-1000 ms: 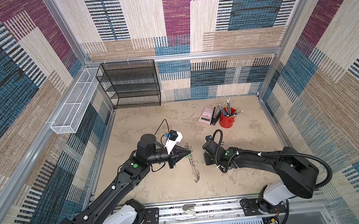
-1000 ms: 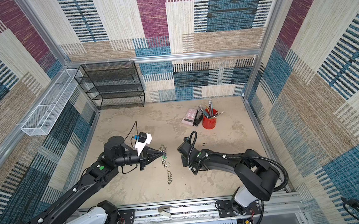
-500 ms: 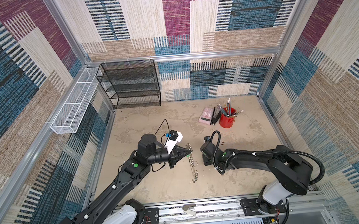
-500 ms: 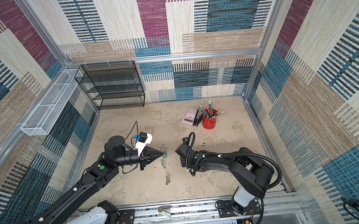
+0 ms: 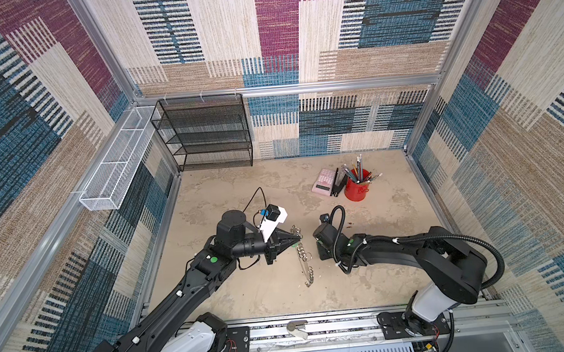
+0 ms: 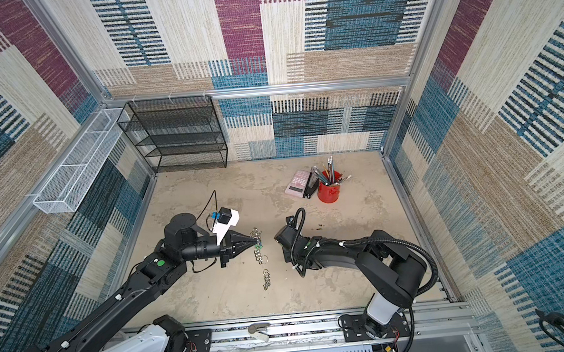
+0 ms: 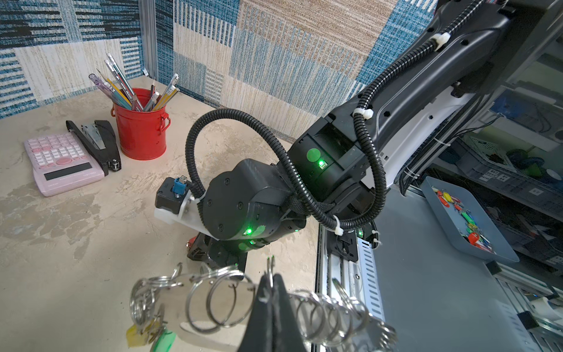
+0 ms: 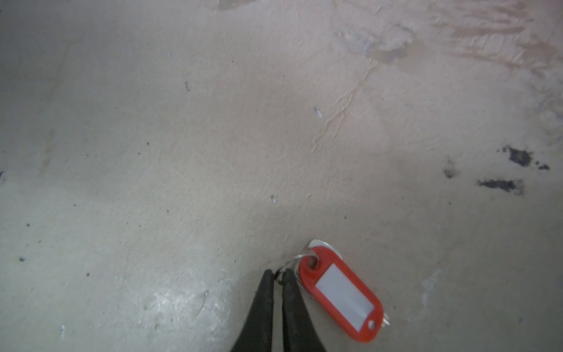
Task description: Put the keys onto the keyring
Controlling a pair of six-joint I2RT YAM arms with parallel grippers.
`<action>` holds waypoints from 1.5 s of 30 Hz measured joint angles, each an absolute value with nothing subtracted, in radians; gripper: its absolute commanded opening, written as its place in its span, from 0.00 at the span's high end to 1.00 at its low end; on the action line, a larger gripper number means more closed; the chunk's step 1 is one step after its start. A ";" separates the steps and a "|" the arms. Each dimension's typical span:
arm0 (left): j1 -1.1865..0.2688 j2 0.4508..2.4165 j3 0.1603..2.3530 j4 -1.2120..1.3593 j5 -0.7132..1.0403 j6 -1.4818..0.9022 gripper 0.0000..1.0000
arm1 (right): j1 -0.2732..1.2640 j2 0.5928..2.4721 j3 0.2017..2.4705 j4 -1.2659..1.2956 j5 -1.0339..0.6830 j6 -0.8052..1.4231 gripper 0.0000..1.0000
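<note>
Keyring (image 5: 305, 266) hangs over the middle of the tabletop (image 5: 247, 296), its upper end lifted by the left hand (image 7: 271, 279), whose jaws are clamped flat on the grey band, seemingly to present the split rings. Nearby the right hand (image 8: 278, 275) points down, jaws narrowed about the small ring of a red-tagged key (image 8: 342, 294) lying flat on the tabletop, likely to lift it.

Red pencil cup (image 5: 357, 190), pink calculator (image 5: 323, 182) (stapler (image 5: 338, 186) between), black shelf (image 5: 204, 134).

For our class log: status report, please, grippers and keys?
Left gripper shut on keyring. Right gripper shut on red-tagged key, on table. Nothing between them.
</note>
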State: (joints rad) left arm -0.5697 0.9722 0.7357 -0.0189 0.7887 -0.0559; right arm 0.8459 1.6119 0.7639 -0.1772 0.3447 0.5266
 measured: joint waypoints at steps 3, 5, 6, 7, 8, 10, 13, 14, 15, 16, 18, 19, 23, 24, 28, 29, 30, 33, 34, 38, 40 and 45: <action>-0.570 0.971 0.736 -0.019 0.789 -0.056 1.00 | 0.846 1.603 0.765 -0.179 0.352 0.527 0.98; -0.570 0.969 0.736 -0.019 0.789 -0.056 1.00 | 0.846 1.578 0.765 -0.183 0.350 0.527 0.99; -0.570 0.969 0.736 -0.019 0.789 -0.056 1.00 | 0.846 1.561 0.762 -0.181 0.347 0.527 1.00; -0.570 0.969 0.736 -0.019 0.789 -0.056 1.00 | 0.846 1.540 0.758 -0.180 0.340 0.527 1.00; -0.570 0.969 0.736 -0.019 0.789 -0.056 1.00 | 0.845 1.522 0.756 -0.181 0.330 0.527 1.00; -0.570 0.969 0.736 -0.019 0.789 -0.056 1.00 | 0.845 1.488 0.754 -0.184 0.302 0.527 1.00; -0.570 0.968 0.736 -0.019 0.789 -0.056 1.00 | 0.843 1.454 0.750 -0.196 0.244 0.527 1.00; -0.570 0.968 0.736 -0.019 0.789 -0.056 1.00 | 0.840 1.441 0.746 -0.200 0.219 0.527 1.00; -0.570 0.967 0.736 -0.019 0.789 -0.056 1.00 | 0.835 1.429 0.740 -0.202 0.189 0.527 1.00; -0.570 0.967 0.736 -0.019 0.789 -0.056 1.00 | 0.827 1.416 0.735 -0.204 0.152 0.527 1.00; -0.570 0.967 0.736 -0.019 0.789 -0.056 1.00 | 0.803 1.388 0.721 -0.204 0.085 0.527 1.00; -0.570 0.967 0.736 -0.019 0.790 -0.056 1.00 | 0.790 1.375 0.714 -0.204 0.049 0.526 1.00; -0.570 0.967 0.735 -0.019 0.791 -0.056 1.00 | 0.719 1.334 0.697 -0.203 -0.096 0.524 1.00; -0.570 0.967 0.735 -0.019 0.792 -0.056 1.00 | 0.707 1.330 0.696 -0.205 -0.109 0.520 1.00; -0.570 0.965 0.735 -0.019 0.791 -0.056 1.00 | 0.694 1.345 0.722 -0.227 -0.121 0.490 0.90; -0.570 0.964 0.735 -0.019 0.790 -0.056 1.00 | 0.697 1.355 0.727 -0.226 -0.121 0.481 0.87; -0.570 0.963 0.735 -0.019 0.789 -0.056 1.00 | 0.702 1.365 0.730 -0.226 -0.121 0.470 0.83; -0.570 0.961 0.735 -0.019 0.788 -0.055 1.00 | 0.727 1.412 0.734 -0.225 -0.125 0.455 0.76; -0.570 0.961 0.735 -0.020 0.788 -0.055 1.00 | 0.734 1.424 0.733 -0.225 -0.131 0.449 0.75; -0.570 0.961 0.735 -0.020 0.785 -0.051 1.00 | 0.739 1.440 0.717 -0.200 -0.141 0.448 0.77; -0.570 0.961 0.735 -0.020 0.785 -0.051 1.00 | 0.739 1.454 0.715 -0.198 -0.129 0.446 0.78; -0.570 0.961 0.735 -0.020 0.785 -0.051 1.00 | 0.742 1.496 0.718 -0.191 -0.122 0.428 0.75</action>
State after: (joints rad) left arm -0.5697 0.9611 0.7353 -0.0196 0.7849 -0.0513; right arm 0.7422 1.4960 0.7177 -0.1909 -0.1223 0.4282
